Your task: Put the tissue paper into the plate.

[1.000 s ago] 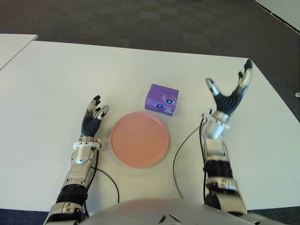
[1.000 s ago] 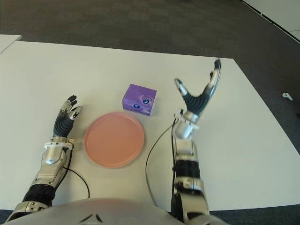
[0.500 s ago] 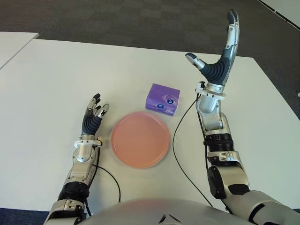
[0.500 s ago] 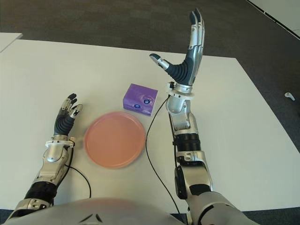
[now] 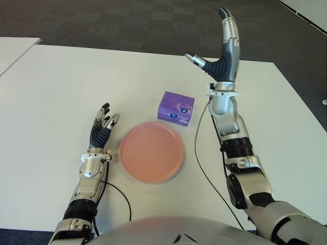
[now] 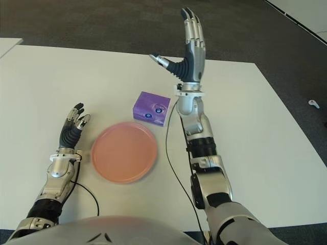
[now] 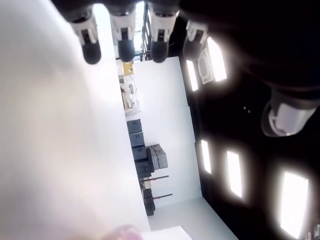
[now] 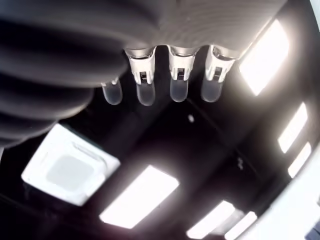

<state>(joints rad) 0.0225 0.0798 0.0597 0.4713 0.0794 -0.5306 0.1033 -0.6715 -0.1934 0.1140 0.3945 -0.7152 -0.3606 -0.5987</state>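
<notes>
purple tissue paper pack (image 5: 176, 108) on white table (image 5: 46, 92), just beyond pink plate (image 5: 152, 151). right hand (image 5: 223, 51) raised right of pack, fingers spread, empty. left hand (image 5: 101, 127) left of plate, fingers relaxed, empty.

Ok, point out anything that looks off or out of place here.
Nothing spilled or damaged. The tissue pack sits on the table just beyond the empty plate. The one oddity: the right hand is raised, fingers spread, pointing away from the pack. The left hand shows left of the plate.

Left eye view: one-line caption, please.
Right hand raised open beyond purple tissue pack; pink plate empty; left hand idle beside it.
</notes>
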